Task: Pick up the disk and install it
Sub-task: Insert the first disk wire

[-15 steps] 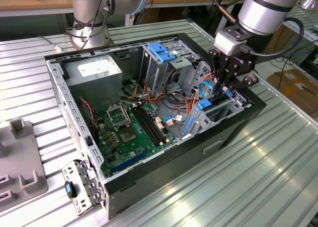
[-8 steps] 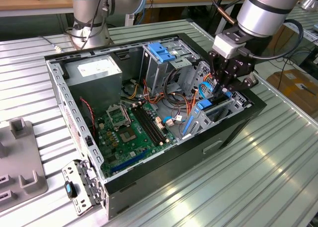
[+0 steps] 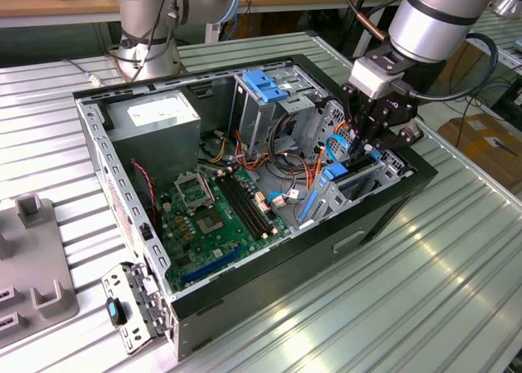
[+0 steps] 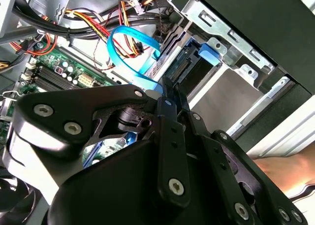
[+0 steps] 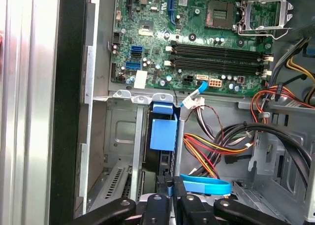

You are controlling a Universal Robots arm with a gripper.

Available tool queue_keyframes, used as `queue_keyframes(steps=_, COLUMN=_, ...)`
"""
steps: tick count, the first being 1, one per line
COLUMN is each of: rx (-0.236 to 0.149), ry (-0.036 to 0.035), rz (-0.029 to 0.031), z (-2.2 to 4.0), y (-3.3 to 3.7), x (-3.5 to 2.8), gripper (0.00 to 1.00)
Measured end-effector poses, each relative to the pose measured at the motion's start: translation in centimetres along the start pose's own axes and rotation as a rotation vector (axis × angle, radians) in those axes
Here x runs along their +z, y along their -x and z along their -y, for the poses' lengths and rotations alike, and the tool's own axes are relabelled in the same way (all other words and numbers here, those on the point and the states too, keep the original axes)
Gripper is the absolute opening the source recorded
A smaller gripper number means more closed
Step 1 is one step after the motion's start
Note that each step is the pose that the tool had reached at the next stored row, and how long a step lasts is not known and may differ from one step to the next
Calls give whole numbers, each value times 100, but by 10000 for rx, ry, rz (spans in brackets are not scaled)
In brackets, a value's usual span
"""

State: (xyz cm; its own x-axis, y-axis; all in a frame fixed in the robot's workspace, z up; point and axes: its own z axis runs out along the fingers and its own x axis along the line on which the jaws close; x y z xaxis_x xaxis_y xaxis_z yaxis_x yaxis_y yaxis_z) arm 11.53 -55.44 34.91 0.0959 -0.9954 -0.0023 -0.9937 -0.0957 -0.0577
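1. Claw [image 5: 170, 182]: its fingers are drawn to a narrow gap with a blue sliver of carrier between them. It is judged to be pinching the disk's near end.
2. The disk [image 5: 163, 130]: it lies directly ahead of the fingertips and stands on edge in the drive bay [image 5: 123, 148]. Its long axis runs away from the claw toward the motherboard, in line with the bay slot.
3. Blue data cable [image 5: 206, 186]: it loops just beside the claw, near the disk's near end.
4. Motherboard [image 5: 197, 48]: it lies beyond the far end of the bay.
5. Computer case [image 3: 245, 279]: it lies open on the ribbed metal worktop [image 3: 424, 291]. In the exterior view the claw [image 3: 367, 148] reaches in at that view's right.
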Motion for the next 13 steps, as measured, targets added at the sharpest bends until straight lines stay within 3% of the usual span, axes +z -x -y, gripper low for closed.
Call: queue_keyframes(steps=13, rx=-2, ry=-12, rz=3, z=-9, y=-12, x=10, gripper=16)
